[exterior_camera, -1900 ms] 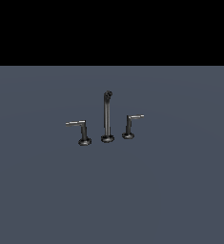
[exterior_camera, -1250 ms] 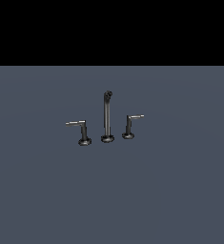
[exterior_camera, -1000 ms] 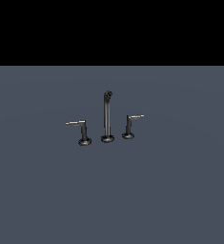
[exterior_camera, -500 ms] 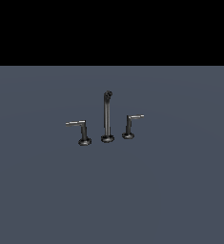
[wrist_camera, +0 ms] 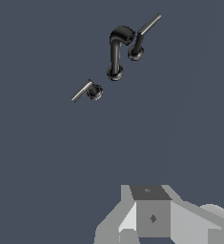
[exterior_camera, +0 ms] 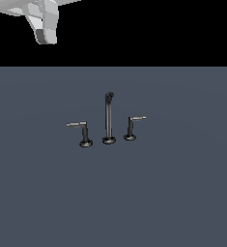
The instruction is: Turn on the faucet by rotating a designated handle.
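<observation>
Slate-grey flat surface (exterior_camera: 47,193) fills the lower part of the exterior view beneath a black background band. Near the centre of that surface stands the faucet (exterior_camera: 108,120), a dark three-piece set in a row. The handle (exterior_camera: 82,132) is the piece at the exterior view's left: a short upright post on a round base, with its long thin grey arm horizontal and pointing toward the exterior view's left. Just beside it, in the middle, rises the tall thin spout (exterior_camera: 108,118) with a curved tip. The second handle (exterior_camera: 132,126), with the shorter pale-tipped arm, stands at the exterior view's right. All three pieces also appear in the wrist view. The gripper (exterior_camera: 43,24) hangs high at the exterior view's upper left, well apart from the faucet; whether its fingers are spread or closed cannot be determined.
</observation>
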Controlling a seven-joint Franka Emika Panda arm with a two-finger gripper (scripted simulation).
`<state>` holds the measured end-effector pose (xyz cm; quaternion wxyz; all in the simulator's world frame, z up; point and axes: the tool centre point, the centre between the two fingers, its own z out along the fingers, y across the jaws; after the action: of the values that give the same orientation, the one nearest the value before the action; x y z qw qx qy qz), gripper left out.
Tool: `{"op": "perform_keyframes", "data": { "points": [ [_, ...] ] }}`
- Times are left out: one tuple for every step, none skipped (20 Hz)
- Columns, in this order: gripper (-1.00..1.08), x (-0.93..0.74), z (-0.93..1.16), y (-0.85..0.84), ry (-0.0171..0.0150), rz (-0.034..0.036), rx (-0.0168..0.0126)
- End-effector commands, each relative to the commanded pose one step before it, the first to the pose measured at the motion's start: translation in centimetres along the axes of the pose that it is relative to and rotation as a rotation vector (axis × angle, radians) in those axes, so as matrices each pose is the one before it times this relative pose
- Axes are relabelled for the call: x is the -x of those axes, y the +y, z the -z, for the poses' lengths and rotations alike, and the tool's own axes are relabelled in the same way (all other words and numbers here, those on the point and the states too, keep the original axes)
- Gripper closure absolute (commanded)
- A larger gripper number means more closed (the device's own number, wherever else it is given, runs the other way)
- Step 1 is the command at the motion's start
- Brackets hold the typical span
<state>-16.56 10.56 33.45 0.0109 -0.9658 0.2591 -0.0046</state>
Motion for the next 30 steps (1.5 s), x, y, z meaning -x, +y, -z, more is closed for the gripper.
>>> {"op": "perform_keyframes", "data": {
  "points": [
    [1.08, -0.442, -1.502, -1.171, -0.00029, -0.05098, -0.00057],
    [1.08, -0.178, -0.578, -0.454, -0.00013, -0.01940, 0.00012],
    [1.08, -0.178, -0.572, -0.449, -0.00014, -0.01921, 0.00011],
    [1.08, -0.176, -0.566, -0.445, -0.00014, -0.01899, 0.00010],
    [1.08, -0.176, -0.559, -0.440, -0.00014, -0.01877, 0.00010],
    [1.08, -0.175, -0.551, -0.434, -0.00014, -0.01855, 0.00010],
    [1.08, -0.173, -0.544, -0.429, -0.00013, -0.01830, 0.00010],
    [1.08, -0.172, -0.536, -0.423, -0.00012, -0.01806, 0.00010],
    [1.08, -0.171, -0.529, -0.417, -0.00011, -0.01782, 0.00011],
    [1.08, -0.170, -0.521, -0.411, -0.00010, -0.01756, 0.00012],
    [1.08, -0.169, -0.513, -0.405, -0.00008, -0.01732, 0.00013],
    [1.08, -0.168, -0.506, -0.399, -0.00006, -0.01708, 0.00015],
    [1.08, -0.167, -0.499, -0.393, -0.00004, -0.01686, 0.00017],
    [1.08, -0.166, -0.493, -0.387, -0.00002, -0.01664, 0.00019],
    [1.08, -0.165, -0.487, -0.382, 0.00001, -0.01644, 0.00022],
    [1.08, -0.165, -0.481, -0.377, 0.00004, -0.01627, 0.00025],
    [1.08, -0.165, -0.477, -0.372, 0.00007, -0.01612, 0.00028],
    [1.08, -0.165, -0.473, -0.369, 0.00011, -0.01598, 0.00032],
    [1.08, -0.166, -0.471, -0.366, 0.00014, -0.01589, 0.00035],
    [1.08, -0.166, -0.469, -0.363, 0.00018, -0.01582, 0.00039],
    [1.08, -0.168, -0.469, -0.362, 0.00022, -0.01580, 0.00044],
    [1.08, -0.169, -0.469, -0.361, 0.00027, -0.01581, 0.00048],
    [1.08, -0.171, -0.471, -0.362, 0.00031, -0.01586, 0.00052],
    [1.08, -0.174, -0.474, -0.363, 0.00036, -0.01596, 0.00057],
    [1.08, -0.176, -0.479, -0.366, 0.00041, -0.01609, 0.00062],
    [1.08, -0.180, -0.485, -0.369, 0.00046, -0.01629, 0.00067],
    [1.08, -0.184, -0.492, -0.374, 0.00051, -0.01653, 0.00072],
    [1.08, -0.190, -0.501, -0.381, 0.00057, -0.01685, 0.00077],
    [1.08, -0.195, -0.512, -0.389, 0.00062, -0.01721, 0.00081],
    [1.08, -0.201, -0.524, -0.398, 0.00067, -0.01763, 0.00086]
  ]
}}
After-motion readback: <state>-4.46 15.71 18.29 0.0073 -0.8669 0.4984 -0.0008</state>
